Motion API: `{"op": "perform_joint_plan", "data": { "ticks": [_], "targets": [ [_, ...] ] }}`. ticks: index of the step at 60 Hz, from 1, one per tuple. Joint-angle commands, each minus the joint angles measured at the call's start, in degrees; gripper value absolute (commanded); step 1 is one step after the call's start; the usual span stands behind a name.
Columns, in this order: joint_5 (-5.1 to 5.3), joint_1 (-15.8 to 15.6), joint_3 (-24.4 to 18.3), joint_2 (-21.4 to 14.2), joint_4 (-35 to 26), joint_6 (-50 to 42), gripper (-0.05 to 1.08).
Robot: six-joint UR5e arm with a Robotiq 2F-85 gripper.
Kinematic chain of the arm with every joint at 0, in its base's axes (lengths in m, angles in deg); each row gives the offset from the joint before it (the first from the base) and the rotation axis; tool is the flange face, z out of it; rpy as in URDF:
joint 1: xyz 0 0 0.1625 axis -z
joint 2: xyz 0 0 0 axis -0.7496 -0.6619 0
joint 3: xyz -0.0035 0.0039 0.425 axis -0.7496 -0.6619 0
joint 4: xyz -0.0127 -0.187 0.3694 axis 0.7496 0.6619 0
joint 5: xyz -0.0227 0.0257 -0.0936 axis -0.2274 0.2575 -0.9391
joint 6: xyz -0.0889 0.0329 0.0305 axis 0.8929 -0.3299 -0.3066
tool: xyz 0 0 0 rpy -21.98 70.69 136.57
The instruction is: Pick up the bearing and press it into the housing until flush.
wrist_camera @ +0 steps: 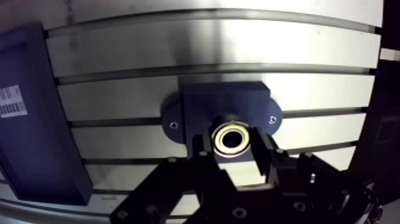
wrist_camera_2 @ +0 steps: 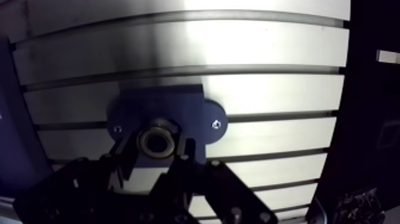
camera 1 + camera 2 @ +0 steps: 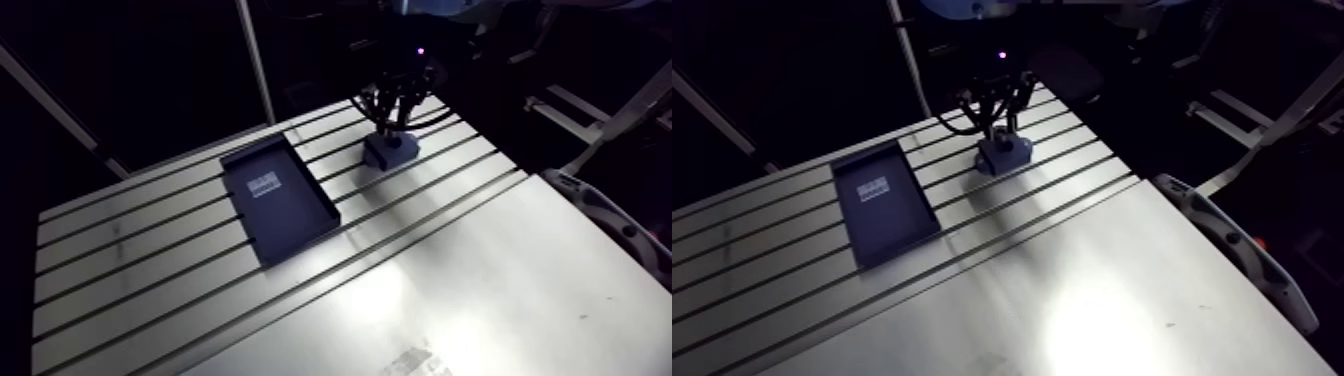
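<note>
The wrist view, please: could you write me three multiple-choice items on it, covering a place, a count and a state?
1. Where is the bearing?
A. In the tray.
B. Between the fingers, over the housing.
C. Lying beyond the tray.

2. How many screws show on the housing's ears?
A. One.
B. Two.
C. Four.

3. What are the fingers doing?
A. Shut on the bearing.
B. Spread wide over the tray.
C. Clamping one ear of the housing.

Key:
1 B: the ring sits between both fingers above the block, while the tray lies off to the side.
2 B: one screw shows on each ear.
3 A: both fingers press against the ring's sides.
</note>
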Motion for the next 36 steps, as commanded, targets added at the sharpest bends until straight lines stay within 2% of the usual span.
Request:
{"op": "perform_joint_plan", "data": {
  "ticks": [1, 36],
  "targets": [
    [0.10, -0.06, 0.10, 0.07, 0.07, -0.01, 0.69],
    [0.02, 0.02, 0.19, 1.11, 0.33, -0.62, 0.69]
  ]
}}
